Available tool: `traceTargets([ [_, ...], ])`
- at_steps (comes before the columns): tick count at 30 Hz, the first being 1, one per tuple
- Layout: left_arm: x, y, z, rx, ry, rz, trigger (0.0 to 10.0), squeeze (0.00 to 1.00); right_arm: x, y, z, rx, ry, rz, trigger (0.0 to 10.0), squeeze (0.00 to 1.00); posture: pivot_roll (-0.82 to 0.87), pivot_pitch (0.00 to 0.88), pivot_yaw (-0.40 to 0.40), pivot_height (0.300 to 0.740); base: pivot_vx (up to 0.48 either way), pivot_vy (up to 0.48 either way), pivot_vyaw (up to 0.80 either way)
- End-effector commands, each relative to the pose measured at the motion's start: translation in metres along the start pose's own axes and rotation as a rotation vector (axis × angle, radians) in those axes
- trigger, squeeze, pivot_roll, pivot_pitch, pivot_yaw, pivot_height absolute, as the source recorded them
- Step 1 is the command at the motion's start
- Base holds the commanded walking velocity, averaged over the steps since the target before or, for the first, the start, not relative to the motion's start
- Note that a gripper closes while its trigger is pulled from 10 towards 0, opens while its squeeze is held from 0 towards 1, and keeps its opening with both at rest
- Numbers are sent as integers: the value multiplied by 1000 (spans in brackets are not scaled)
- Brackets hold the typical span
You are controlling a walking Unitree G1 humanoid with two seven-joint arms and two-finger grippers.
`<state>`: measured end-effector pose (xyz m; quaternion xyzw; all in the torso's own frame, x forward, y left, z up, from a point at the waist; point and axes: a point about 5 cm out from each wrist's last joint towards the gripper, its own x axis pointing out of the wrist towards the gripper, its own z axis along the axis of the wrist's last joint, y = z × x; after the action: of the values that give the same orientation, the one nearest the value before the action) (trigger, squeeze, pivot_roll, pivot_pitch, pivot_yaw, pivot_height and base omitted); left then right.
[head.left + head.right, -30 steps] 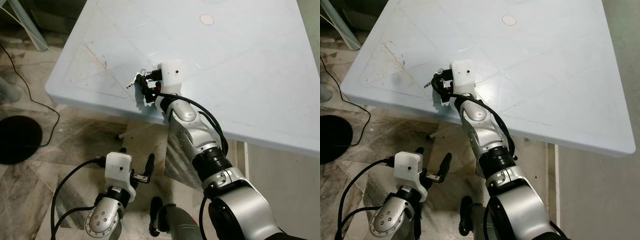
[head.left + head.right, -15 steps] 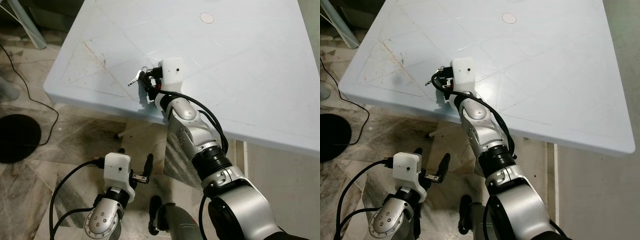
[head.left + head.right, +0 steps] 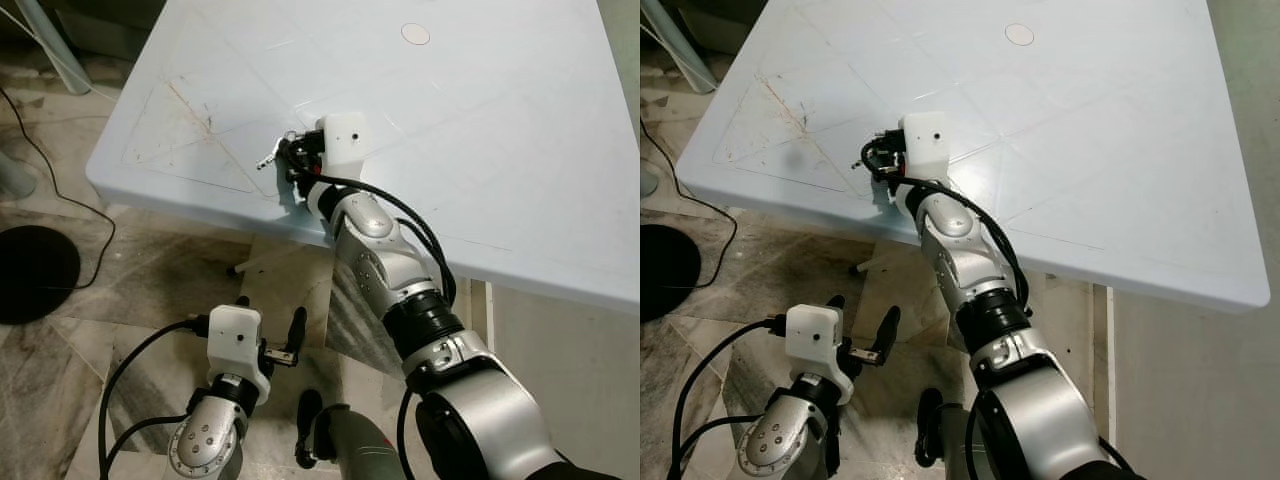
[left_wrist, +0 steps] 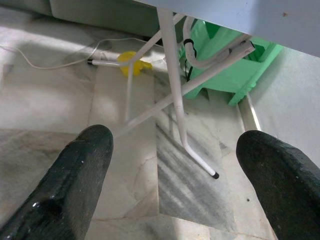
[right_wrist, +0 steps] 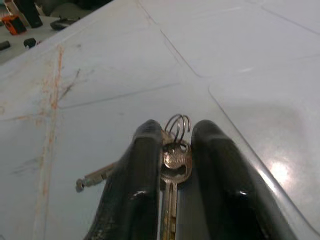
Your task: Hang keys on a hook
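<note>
And here's the right claw (image 5: 170, 150) out over the pale blue worktop (image 3: 500, 140), near its front-left corner, fingers pinched tight on the keys (image 5: 172, 162). From the right wrist camera you can see it plainly: the two black fingers (image 5: 137, 175) squeeze the key heads between them, the wire ring poking up past the fingertips, one key blade sticking out sideways toward 9 o'clock of the claw. From the head camera, the keys (image 3: 275, 155) sit just ahead of the white wrist housing, at about 10 o'clock from the robot's silver right arm, low over the worktop; whether they touch it, cannot tell.

Down below, the left claw (image 3: 270, 322) hangs beside the worktop's edge, at 7 o'clock in the head view, above the marble floor (image 3: 60, 390). Its fingers (image 4: 75, 180) are spread wide, nothing between them, and the left wrist camera looks through that gap at the white table legs (image 4: 175, 90) and a green box (image 4: 235, 75) under the worktop.

A black cable (image 3: 60, 190) trails across the floor at 9 o'clock.
</note>
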<state>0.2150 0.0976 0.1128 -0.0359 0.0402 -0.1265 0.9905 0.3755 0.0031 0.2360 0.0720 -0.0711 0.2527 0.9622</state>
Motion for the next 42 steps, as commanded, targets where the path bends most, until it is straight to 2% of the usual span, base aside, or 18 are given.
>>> traceTargets([
  [1,-4,-5,-4,-13,22,-3,10000,0,7,64,7,101,-32,142,0,0,163,394,-177,740,0,0,0],
  [24,-3,-4,-4,-15,21,6,10000,0,8,64,8,106,-28,140,0,0,164,395,-179,740,0,0,0],
  [27,-2,-4,-3,-23,17,8,10000,0,7,59,9,112,-41,131,0,0,160,392,-181,740,0,0,0],
  [29,-1,-5,-2,-26,9,7,10000,0,2,49,15,89,-112,132,196,0,160,392,-181,740,0,0,0],
  [30,-1,-5,-2,-26,8,7,10000,0,-3,41,16,150,-148,161,10000,0,155,385,-183,740,0,0,0],
  [32,0,-4,-2,-27,4,8,10000,0,-7,36,17,168,-175,187,10000,0,152,382,-183,740,0,0,0],
  [33,1,-4,0,-38,-8,9,10000,0,-18,23,18,183,-238,245,10000,0,145,377,-184,740,0,0,0],
  [35,2,-4,1,-38,-12,8,10000,0,-26,17,18,172,-270,284,10000,0,145,377,-184,740,0,0,0],
  [38,3,-6,3,-39,-25,-1,10000,0,-38,-2,15,187,-284,264,10000,0,136,370,-185,740,0,0,0],
  [39,4,-7,4,-39,-39,-9,10000,0,-47,-13,14,165,-301,251,10000,0,136,370,-185,740,0,0,0],
  [41,5,-7,5,-42,-42,-13,10000,0,-51,-18,13,156,-299,238,10000,0,127,361,-184,740,0,0,0],
  [42,6,-7,5,-41,-44,-15,10000,0,-57,-26,11,143,-299,218,10000,0,123,357,-182,740,0,0,0],
])
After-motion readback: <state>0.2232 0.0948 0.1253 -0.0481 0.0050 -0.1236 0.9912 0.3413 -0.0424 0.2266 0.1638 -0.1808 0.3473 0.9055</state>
